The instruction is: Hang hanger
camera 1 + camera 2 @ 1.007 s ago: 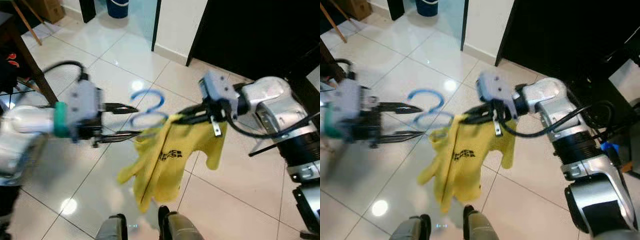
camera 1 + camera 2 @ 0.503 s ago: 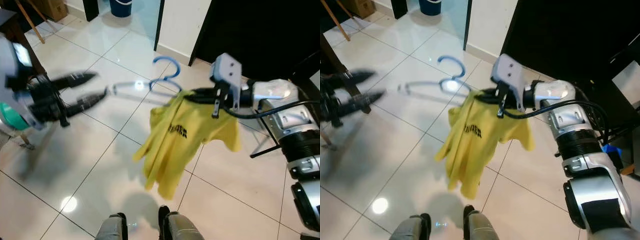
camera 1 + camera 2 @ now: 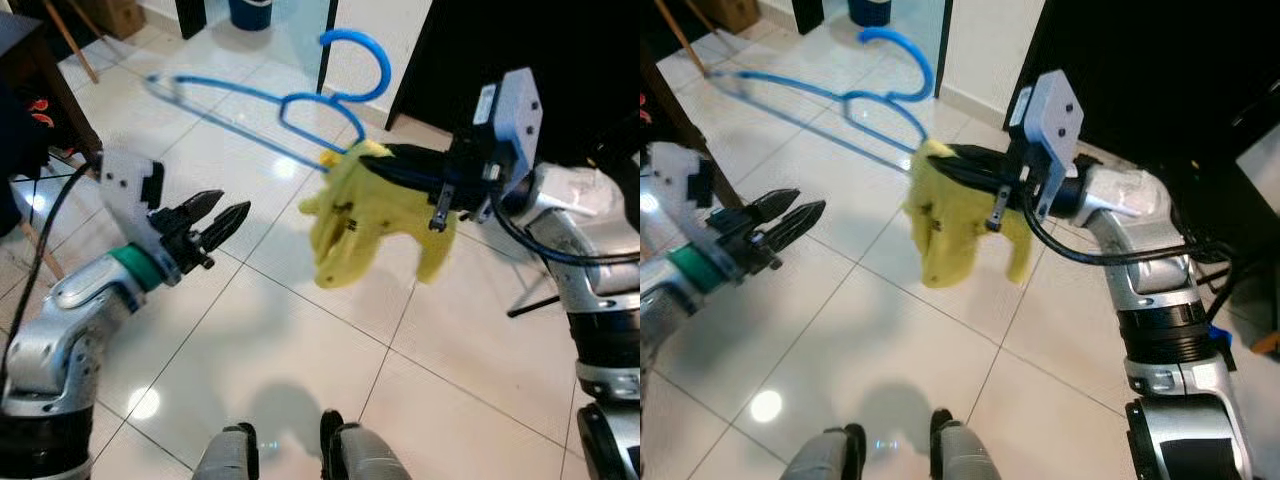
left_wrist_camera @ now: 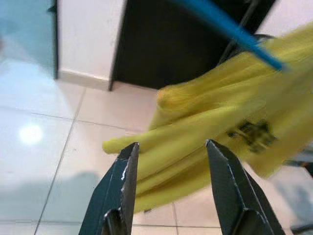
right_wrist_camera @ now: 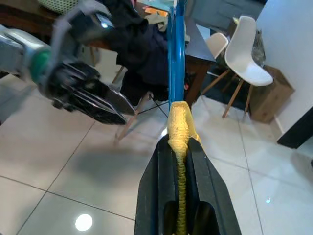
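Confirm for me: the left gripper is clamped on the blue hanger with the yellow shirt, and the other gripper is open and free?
Not quite: the sides are swapped. In the right wrist view the right gripper is shut on the yellow shirt and blue hanger. The left gripper is the open, free one, apart from the shirt, as the left eye view shows.

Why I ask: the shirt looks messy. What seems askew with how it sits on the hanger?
The yellow shirt is bunched up at one end of the blue hanger, pinched there by the right end effector, rather than spread across it. The left end effector is open and apart from both.
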Tool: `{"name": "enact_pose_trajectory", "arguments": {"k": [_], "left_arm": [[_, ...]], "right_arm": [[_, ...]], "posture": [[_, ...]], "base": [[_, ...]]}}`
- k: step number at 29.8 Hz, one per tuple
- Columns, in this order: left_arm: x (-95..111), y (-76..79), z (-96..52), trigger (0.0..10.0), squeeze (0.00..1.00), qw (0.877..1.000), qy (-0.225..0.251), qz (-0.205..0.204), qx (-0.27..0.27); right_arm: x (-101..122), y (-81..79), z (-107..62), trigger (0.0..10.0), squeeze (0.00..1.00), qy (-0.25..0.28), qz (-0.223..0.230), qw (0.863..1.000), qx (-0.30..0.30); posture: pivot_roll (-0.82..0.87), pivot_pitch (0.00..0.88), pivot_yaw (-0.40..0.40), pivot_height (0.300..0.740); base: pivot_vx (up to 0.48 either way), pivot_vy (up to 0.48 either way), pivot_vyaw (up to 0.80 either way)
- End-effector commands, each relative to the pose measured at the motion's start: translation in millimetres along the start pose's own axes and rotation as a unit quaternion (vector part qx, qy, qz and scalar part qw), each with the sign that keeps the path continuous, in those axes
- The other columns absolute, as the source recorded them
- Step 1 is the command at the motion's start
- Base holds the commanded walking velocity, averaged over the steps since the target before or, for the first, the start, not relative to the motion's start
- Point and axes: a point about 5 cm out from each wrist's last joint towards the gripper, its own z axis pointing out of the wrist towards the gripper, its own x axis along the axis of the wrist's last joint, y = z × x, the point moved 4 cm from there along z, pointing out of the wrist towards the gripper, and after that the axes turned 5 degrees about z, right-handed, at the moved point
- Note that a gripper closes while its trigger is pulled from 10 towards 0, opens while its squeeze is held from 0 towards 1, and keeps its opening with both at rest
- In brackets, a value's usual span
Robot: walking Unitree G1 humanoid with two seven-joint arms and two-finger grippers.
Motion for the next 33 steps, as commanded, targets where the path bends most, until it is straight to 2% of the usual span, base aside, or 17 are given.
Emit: {"name": "enact_pose_trajectory", "arguments": {"k": [1, 2, 3, 4, 5, 6, 7, 8, 9, 11, 13, 16, 18, 20, 30, 33], "left_arm": [[-8.7, 0.5, 0.3, 10.0, 0.0, 1.0, -0.017, -0.014, 0.002], [-10.4, -1.8, 5.7, 10.0, 0.0, 0.999, -0.022, -0.036, 0.007], [-10.4, -1.8, 5.7, 10.0, 0.0, 0.999, -0.022, -0.036, 0.007], [-14.1, -6.0, 10.4, 10.0, 0.0, 0.997, -0.025, -0.071, 0.018], [-14.1, -6.0, 10.4, 10.0, 0.0, 0.997, -0.025, -0.071, 0.018], [-17.2, -9.7, 14.2, 10.0, 0.0, 0.994, -0.024, -0.1, 0.03], [-17.2, -9.7, 14.2, 10.0, 0.0, 0.994, -0.024, -0.1, 0.03], [-21.1, -9.0, 16.6, 10.0, 0.0, 0.986, -0.019, -0.163, 0.033], [-21.1, -9.0, 16.6, 10.0, 0.0, 0.986, -0.019, -0.163, 0.033], [-27.0, -1.5, 13.1, 10.0, 0.0, 0.978, -0.022, -0.208, 0.021], [-27.0, -1.5, 13.1, 10.0, 0.0, 0.978, -0.022, -0.208, 0.021], [-38.0, 14.6, 6.2, 10.0, 0.0, 0.967, -0.03, -0.254, 0.005], [-38.0, 14.6, 6.2, 10.0, 0.0, 0.967, -0.03, -0.254, 0.005], [-41.6, 21.0, 4.3, 10.0, 0.0, 0.962, -0.033, -0.27, 0.002], [-47.3, 16.5, 8.6, 10.0, 0.0, 0.951, -0.039, -0.306, 0.022], [-35.4, 12.1, 17.7, 10.0, 0.0, 0.939, 0.001, -0.343, 0.025]], "right_arm": [[0.6, -5.9, 0.2, 0.0, 0.0, 0.004, 0.003, 1.0, 0.013], [-0.5, -14.9, 4.8, 0.0, 0.0, 0.006, 0.004, 1.0, 0.03], [-0.5, -14.9, 4.8, 0.0, 0.0, 0.006, 0.004, 1.0, 0.03], [2.0, -20.6, 10.9, 0.0, 0.0, 0.019, 0.004, 0.999, 0.034], [2.0, -20.6, 10.9, 0.0, 0.0, 0.019, 0.004, 0.999, 0.034], [4.8, -23.7, 16.9, 0.0, 0.0, 0.032, 0.005, 0.999, 0.034], [4.8, -23.7, 16.9, 0.0, 0.0, 0.032, 0.005, 0.999, 0.034], [8.7, -26.8, 25.8, 0.0, 0.0, 0.048, 0.004, 0.998, 0.031], [8.7, -26.8, 25.8, 0.0, 0.0, 0.048, 0.004, 0.998, 0.031], [10.8, -26.7, 31.1, 0.0, 0.0, 0.052, -0.001, 0.998, 0.027], [10.8, -26.7, 31.1, 0.0, 0.0, 0.052, -0.001, 0.998, 0.027], [18.0, -21.5, 35.6, 0.0, 0.0, 0.058, -0.013, 0.998, 0.013], [18.0, -21.5, 35.6, 0.0, 0.0, 0.058, -0.013, 0.998, 0.013], [23.4, -20.5, 37.1, 0.0, 0.0, 0.064, -0.018, 0.998, 0.014], [39.0, -28.0, 38.1, 0.0, 0.0, 0.085, -0.019, 0.995, 0.041], [49.5, -39.6, 36.7, 0.0, 0.0, 0.095, -0.019, 0.992, 0.079]], "posture": [[-0.02, 0.178, -0.011, 0.74], [-0.02, 0.172, -0.005, 0.74], [-0.02, 0.172, -0.005, 0.74], [-0.01, 0.164, -0.001, 0.74], [-0.01, 0.164, -0.001, 0.74], [-0.01, 0.161, 0.004, 0.74], [-0.01, 0.161, 0.004, 0.74], [-0.01, 0.154, 0.004, 0.74], [-0.01, 0.154, 0.004, 0.74], [0.0, 0.151, 0.006, 0.74], [0.0, 0.151, 0.006, 0.74], [0.0, 0.148, 0.003, 0.74], [0.0, 0.148, 0.003, 0.74], [0.0, 0.147, -0.001, 0.74], [-0.01, 0.147, -0.003, 0.74], [-0.01, 0.148, -0.003, 0.74]], "base": [[0.0, 0.0, 0.0], [0.0, 0.0, 0.0], [0.0, 0.0, 0.0], [0.0, 0.0, 0.0], [0.0, 0.0, 0.0], [0.0, 0.0, 0.0], [0.0, 0.0, 0.0], [0.0, 0.0, 0.0], [0.0, 0.0, 0.0], [0.0, 0.0, 0.0], [0.0, 0.0, 0.0], [0.0, 0.0, 0.0], [0.0, 0.0, 0.0], [0.0, 0.0, 0.0], [0.0, 0.0, 0.0], [0.0, 0.0, 0.0]]}}
